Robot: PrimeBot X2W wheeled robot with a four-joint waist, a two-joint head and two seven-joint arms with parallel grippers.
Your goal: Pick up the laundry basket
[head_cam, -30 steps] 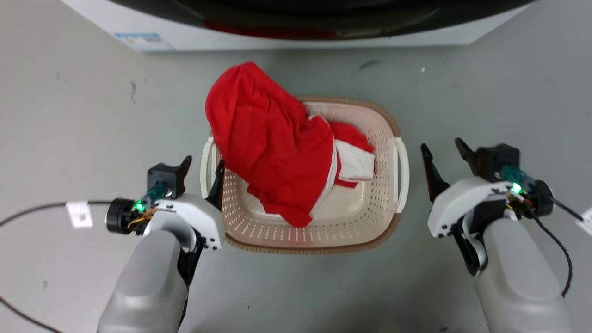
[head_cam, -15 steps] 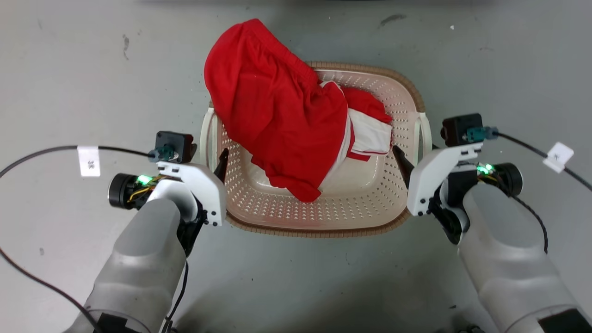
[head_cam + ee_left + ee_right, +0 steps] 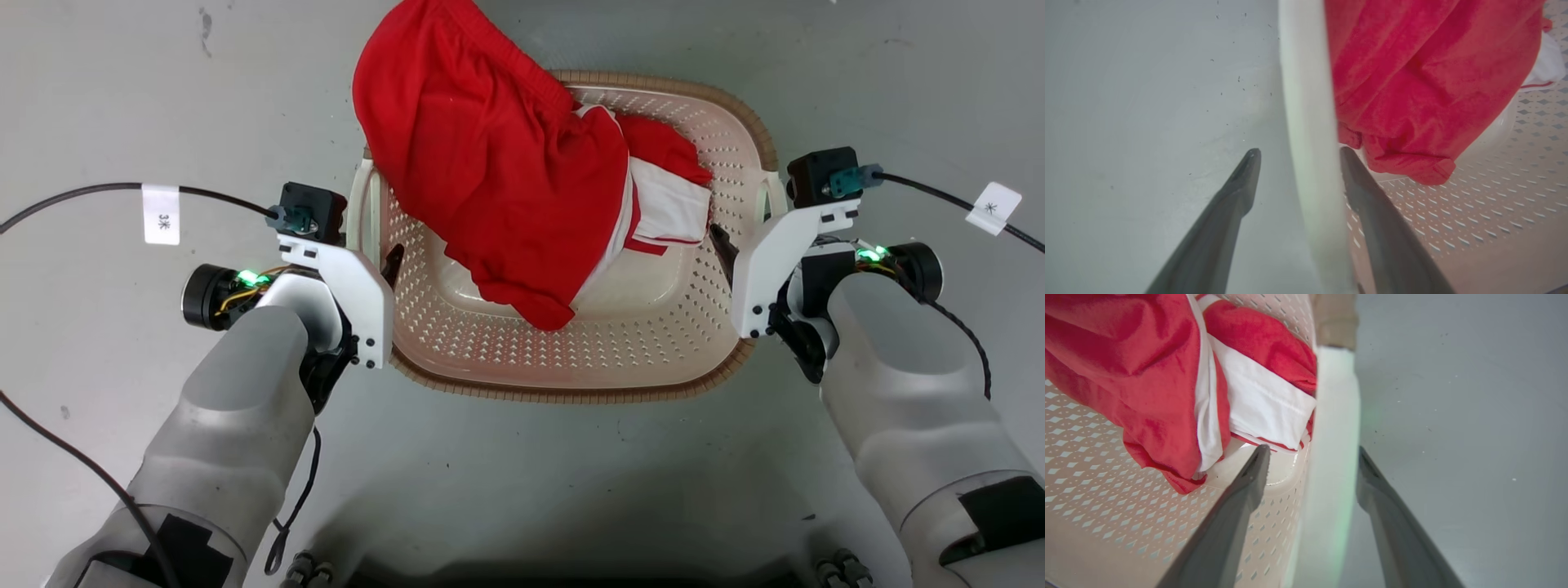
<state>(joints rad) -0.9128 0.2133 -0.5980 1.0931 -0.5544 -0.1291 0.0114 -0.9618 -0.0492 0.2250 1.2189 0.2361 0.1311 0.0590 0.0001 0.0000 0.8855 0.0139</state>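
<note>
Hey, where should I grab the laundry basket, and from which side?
Grip the laundry basket by its white side handles from above: left handle with the left end effector, right handle with the right end effector. Each is a thin bar standing off the wall, so jaws fit either side; the red garment drapes over the far rim.

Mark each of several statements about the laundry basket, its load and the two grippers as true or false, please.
1. The left gripper straddles the laundry basket's left handle, one of its fingers on each side. True.
2. The right gripper is shut on the right handle. False: it is open, with its fingers apart on either side of that handle.
3. The red garment drapes over the basket's brown rim at its far left. True.
4. The basket stands on a table. False: it sits on the grey floor.
</note>
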